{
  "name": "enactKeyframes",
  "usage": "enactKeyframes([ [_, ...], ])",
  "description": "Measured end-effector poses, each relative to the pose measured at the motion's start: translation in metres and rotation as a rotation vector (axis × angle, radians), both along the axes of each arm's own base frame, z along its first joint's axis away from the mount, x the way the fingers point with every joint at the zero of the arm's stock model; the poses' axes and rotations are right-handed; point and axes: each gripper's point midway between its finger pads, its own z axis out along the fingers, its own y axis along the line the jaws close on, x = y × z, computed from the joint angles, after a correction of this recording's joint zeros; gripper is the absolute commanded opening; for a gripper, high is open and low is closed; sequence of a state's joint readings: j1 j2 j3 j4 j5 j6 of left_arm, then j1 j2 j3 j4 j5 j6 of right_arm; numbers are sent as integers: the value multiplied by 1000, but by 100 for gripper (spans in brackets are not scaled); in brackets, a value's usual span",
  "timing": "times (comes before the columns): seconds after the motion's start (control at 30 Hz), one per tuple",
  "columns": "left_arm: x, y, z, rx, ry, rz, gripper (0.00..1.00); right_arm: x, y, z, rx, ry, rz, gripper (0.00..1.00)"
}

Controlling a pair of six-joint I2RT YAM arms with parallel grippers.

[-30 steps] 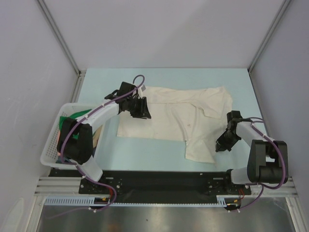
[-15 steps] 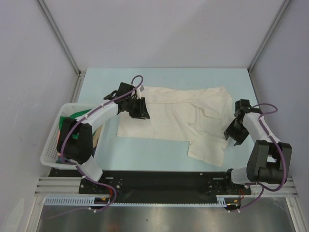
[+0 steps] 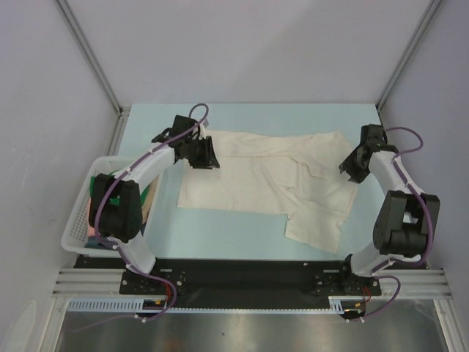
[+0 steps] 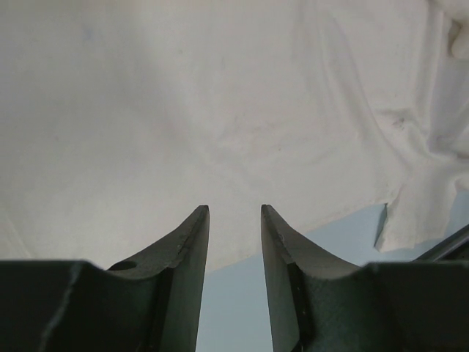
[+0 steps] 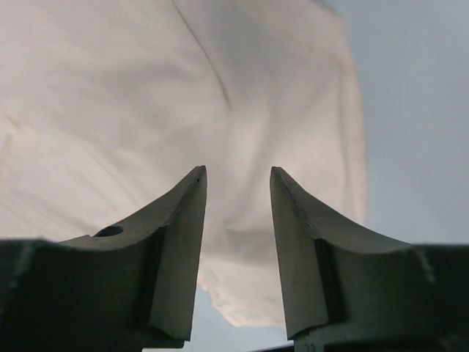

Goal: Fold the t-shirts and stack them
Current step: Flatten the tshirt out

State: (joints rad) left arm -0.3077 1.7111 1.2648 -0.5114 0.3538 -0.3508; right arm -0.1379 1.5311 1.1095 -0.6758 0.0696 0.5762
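The cream t-shirt (image 3: 264, 180) lies spread and partly folded on the light blue table, with one flap hanging toward the near edge. It fills the left wrist view (image 4: 220, 110) and the right wrist view (image 5: 183, 95). My left gripper (image 3: 209, 155) is open and empty over the shirt's far left corner. My right gripper (image 3: 350, 167) is open and empty at the shirt's far right edge. A green shirt (image 3: 121, 176) shows in the basket. Pink and dark blue shirts are mostly hidden there.
A white lattice basket (image 3: 77, 220) stands at the near left beside the left arm. Grey walls close the table on three sides. The black base rail (image 3: 242, 275) runs along the near edge.
My right gripper has swung from the shirt's near right flap to its far right edge. My left gripper has moved a little farther back and left. The near flap has shifted slightly.
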Motion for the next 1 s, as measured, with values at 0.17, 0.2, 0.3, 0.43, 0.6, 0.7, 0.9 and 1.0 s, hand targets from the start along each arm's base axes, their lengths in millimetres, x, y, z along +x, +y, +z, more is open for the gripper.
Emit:
enactKeyframes([
  [0.17,44,5,19,7,-75,50,40,84,-15,12,-21,-131,-32,32],
  [0.2,52,6,22,6,-90,57,40,99,-18,13,-26,-150,-36,31],
  [0.3,73,12,27,11,-115,90,40,134,-24,5,-35,-183,-41,31],
  [0.43,88,30,26,25,-118,150,40,151,-29,-23,-32,-154,-48,31],
  [0.6,94,54,23,50,-111,210,40,164,-39,-60,-50,-93,-46,32],
  [0.7,95,60,22,64,-105,230,41,179,-48,-66,-71,-91,-36,33],
  [0.9,95,64,15,73,-80,266,41,223,-75,-62,-121,-114,-5,38],
  [1.0,98,68,8,85,-55,299,42,250,-83,-60,-145,-132,34,46],
])
